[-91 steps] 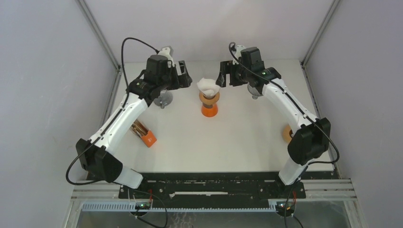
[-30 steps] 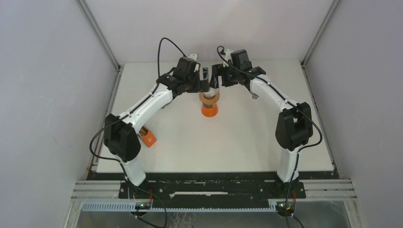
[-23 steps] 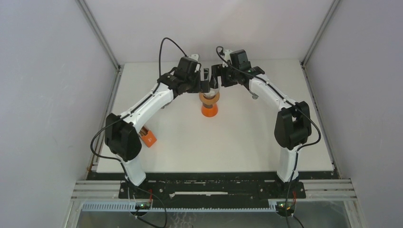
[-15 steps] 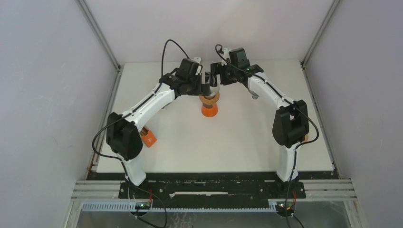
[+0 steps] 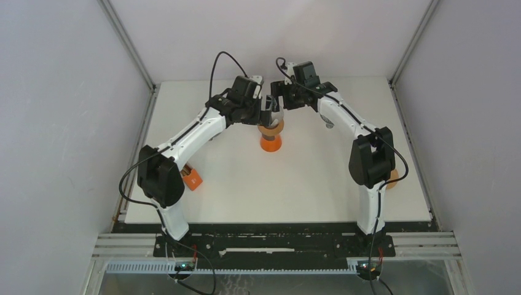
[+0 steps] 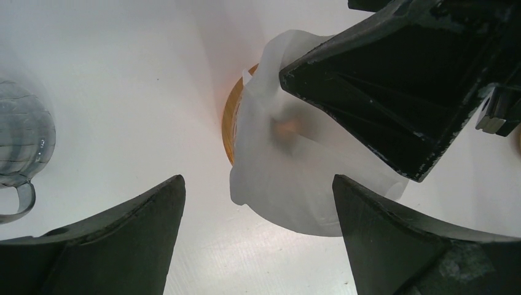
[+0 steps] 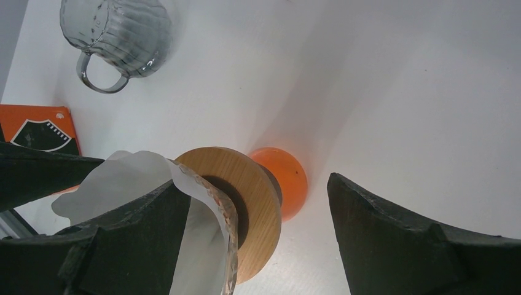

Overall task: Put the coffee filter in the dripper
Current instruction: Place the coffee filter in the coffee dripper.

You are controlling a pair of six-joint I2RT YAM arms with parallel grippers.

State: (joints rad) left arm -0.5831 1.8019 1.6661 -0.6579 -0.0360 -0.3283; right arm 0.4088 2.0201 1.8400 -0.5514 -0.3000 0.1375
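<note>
Left gripper (image 6: 257, 184) hangs over the far middle of the white table (image 5: 319, 184), its jaws spread wide and nothing held. A ribbed glass pitcher (image 6: 21, 141) stands off to its left, and an orange box (image 5: 191, 179) lies nearer that arm's base. Below and between its fingers, the white coffee filter (image 6: 289, 178) sits crumpled in the mouth of the dripper (image 7: 246, 203), a glass cone with a wooden collar on an orange foot (image 7: 282, 175). The paper rises above the rim. On the right, the right gripper (image 7: 258, 181) is poised over the dripper, jaws equally wide and empty. One finger (image 6: 393, 92) overlaps the filter's top edge, though whether it actually touches the paper is hard to tell.
</note>
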